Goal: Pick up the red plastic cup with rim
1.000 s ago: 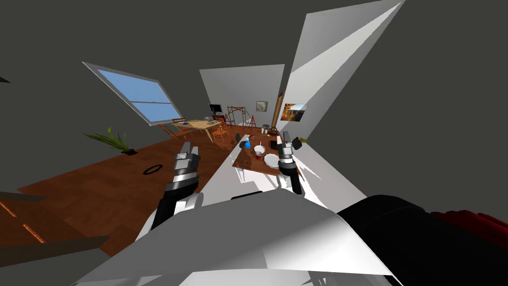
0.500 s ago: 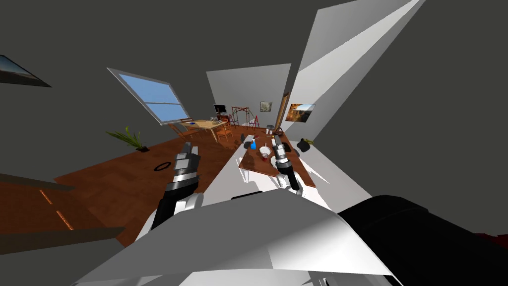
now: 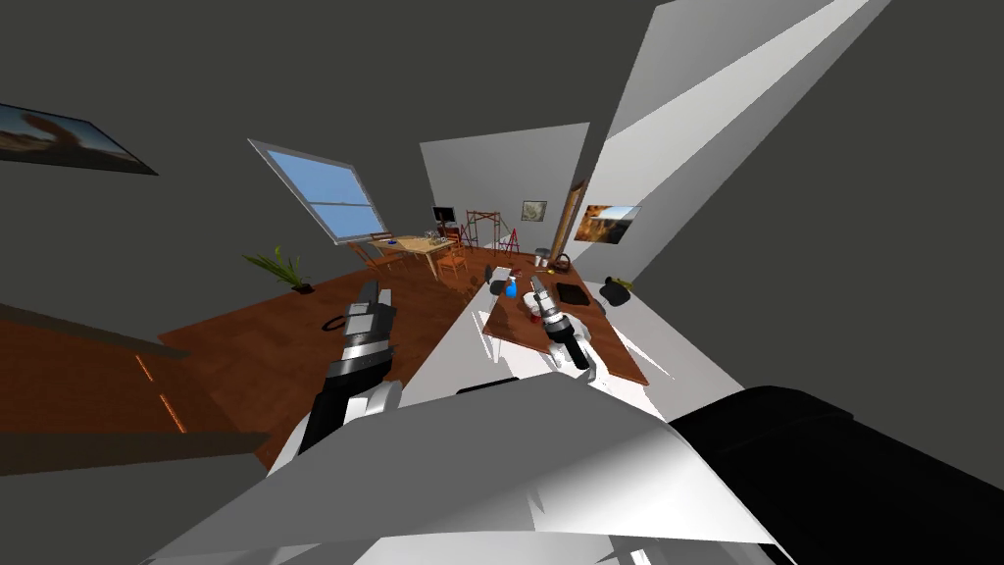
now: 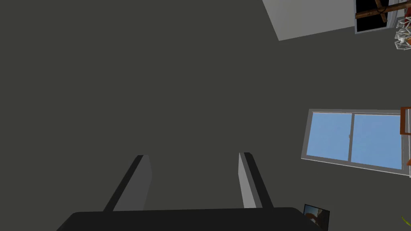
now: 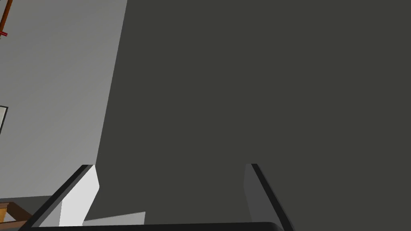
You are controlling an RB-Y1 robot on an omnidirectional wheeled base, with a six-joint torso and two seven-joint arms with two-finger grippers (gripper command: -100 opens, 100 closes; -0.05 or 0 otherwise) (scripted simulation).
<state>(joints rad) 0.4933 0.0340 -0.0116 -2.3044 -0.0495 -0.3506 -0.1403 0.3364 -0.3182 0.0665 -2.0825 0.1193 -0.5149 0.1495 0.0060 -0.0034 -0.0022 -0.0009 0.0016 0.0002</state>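
Dark grey walls (image 3: 176, 88) close the room on both sides, with a light grey wall (image 3: 500, 172) at the far end and a bright white wall (image 3: 686, 128) slanting along the right. A window (image 3: 328, 201) showing blue sky sits in the left wall. A framed picture (image 3: 59, 137) hangs further along that wall. The floor (image 3: 275, 343) is reddish-brown wood, with a green potted plant (image 3: 282, 267) below the window and a dark ring (image 3: 331, 322) lying near it. Farther back stand a pale wooden table (image 3: 417, 247) with chairs and a red frame rack (image 3: 482, 226). A brown-topped surface (image 3: 613, 348) runs along the right.
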